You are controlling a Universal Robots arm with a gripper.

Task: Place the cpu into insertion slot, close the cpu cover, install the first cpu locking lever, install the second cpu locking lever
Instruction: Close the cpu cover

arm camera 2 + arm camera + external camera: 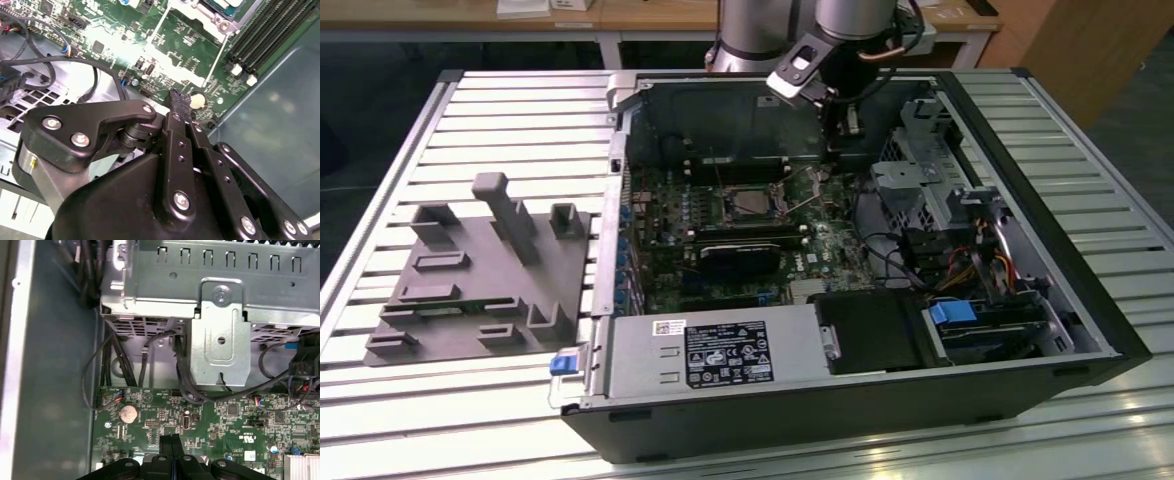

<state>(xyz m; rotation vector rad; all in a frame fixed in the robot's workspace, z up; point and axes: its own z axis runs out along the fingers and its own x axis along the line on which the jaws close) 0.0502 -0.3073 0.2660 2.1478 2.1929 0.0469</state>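
Note:
The insertion slot [750,205] sits in the green board in the middle of the open computer case. The cpu cover [207,11] lies flat over it, and the grey top of the cpu [751,204] shows through its window. In the second wrist view, two thin silver locking levers [156,31] [214,57] run out from the socket across the board. My gripper [850,125] hangs inside the case, behind the slot and toward the exterior view's right. Its black fingers [170,440] are pressed together with nothing between them, just above the board near a coin battery [198,101].
A metal drive cage [220,325] with black cables stands just to the right of the fingers in the exterior view. A dark heatsink block [736,255] and the power supply [707,355] lie nearer the case's front. Memory slots [260,40] flank the socket. A grey fixture [480,270] rests on the table at the exterior view's left.

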